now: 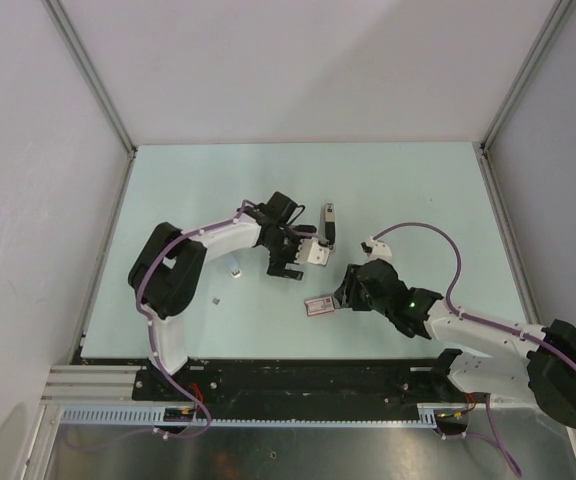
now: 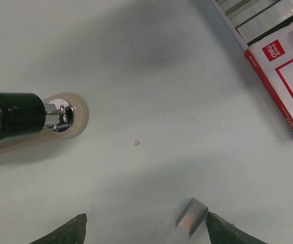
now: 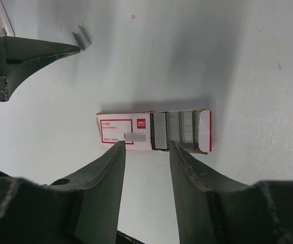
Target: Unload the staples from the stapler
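Worktop (image 1: 218, 180): pale green, closed in by a back wall (image 1: 298, 70) and two side walls, with the arm bases along the near edge. All items sit near the middle, well apart from every edge, and open surface runs from them to the back and both sides.

Count:
- One stapler (image 2: 19, 118), lying just beyond the left pincer (image 2: 145, 223) and not touched.
- One red-and-white box (image 3: 154, 131), its drawer slid out with about three strips showing.
- One loose strip of staples (image 2: 191, 217), just beside a left fingertip (image 2: 223, 231).
- Two small pale bits (image 1: 236, 268) on the near side of the left forearm, too small to identify.

The left pincer is spread wide, holding nothing. The right pincer (image 3: 147, 145) is partly spread, its tips at the box's near long edge, nothing between them.
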### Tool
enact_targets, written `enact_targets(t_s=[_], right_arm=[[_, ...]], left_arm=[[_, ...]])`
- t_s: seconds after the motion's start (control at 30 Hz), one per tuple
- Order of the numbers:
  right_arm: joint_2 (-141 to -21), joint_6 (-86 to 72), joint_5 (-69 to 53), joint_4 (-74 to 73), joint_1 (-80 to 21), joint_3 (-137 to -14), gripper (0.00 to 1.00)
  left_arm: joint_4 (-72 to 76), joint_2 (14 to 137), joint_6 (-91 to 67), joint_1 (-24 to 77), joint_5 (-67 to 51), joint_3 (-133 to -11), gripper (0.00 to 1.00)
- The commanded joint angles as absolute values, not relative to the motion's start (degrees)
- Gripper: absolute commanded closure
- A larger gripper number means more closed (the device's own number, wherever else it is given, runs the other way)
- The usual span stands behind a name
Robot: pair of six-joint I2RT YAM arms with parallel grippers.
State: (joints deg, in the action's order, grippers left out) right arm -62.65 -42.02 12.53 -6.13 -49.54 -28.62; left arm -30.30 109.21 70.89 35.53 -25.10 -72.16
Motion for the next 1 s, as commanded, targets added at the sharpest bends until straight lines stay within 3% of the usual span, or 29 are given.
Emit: enact_targets(t_s=[0.0, 0.97], right_arm=[[-61.3, -42.5, 11.7, -3.4, -48.9, -28.3, 0.56], [-61.9, -42.2, 10.1, -2.7, -48.0, -28.1, 0.63]], left_arm=[[-30.3, 110.4, 69.3, 36.3, -27.3, -74.5, 0.00], [-31.1, 112.9, 57.3, 36.4, -23.8, -78.4, 0.12]])
